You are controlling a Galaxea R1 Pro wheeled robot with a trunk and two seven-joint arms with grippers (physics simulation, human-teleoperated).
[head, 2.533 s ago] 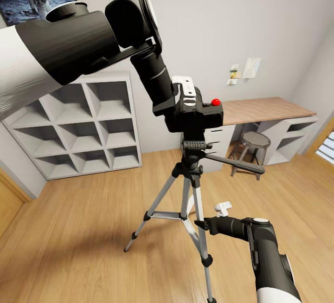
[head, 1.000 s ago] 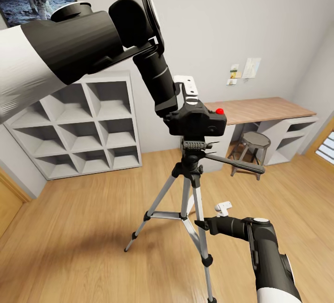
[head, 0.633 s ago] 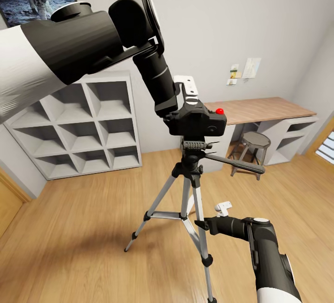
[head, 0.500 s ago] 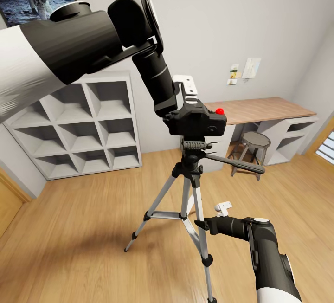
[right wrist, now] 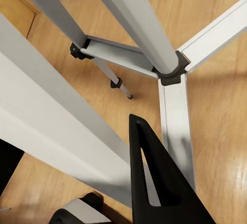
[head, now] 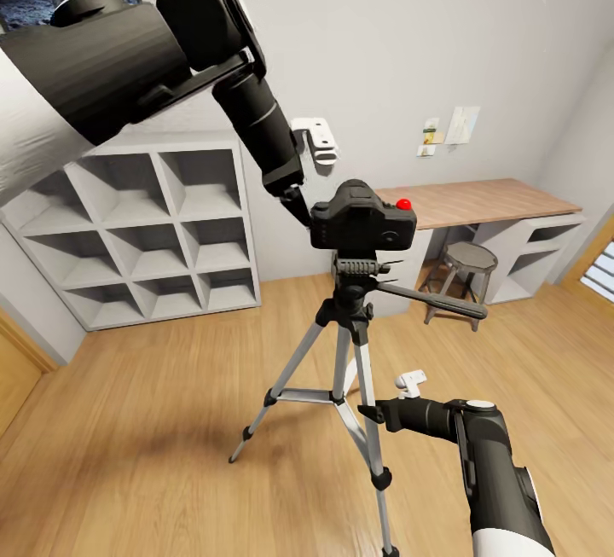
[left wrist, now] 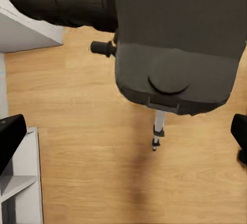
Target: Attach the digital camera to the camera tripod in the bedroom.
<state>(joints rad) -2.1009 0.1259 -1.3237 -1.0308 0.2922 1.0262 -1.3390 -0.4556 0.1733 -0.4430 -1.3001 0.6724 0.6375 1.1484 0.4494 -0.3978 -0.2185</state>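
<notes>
sitting on the mount, looks attached

digital camera (head: 362, 217) rests squarely on the head of the camera tripod (head: 351, 344), mid-bedroom on the wood floor. left gripper (head: 309, 166) is beside and above it, fingers spread, holding nothing, clear of the body. right gripper (head: 388, 399) sits low by a tripod leg; can't tell if it's parted or closed. judgement: attach step done, only arm retreat left. count: one camera, one tripod with three legs, two arms.
</notes>
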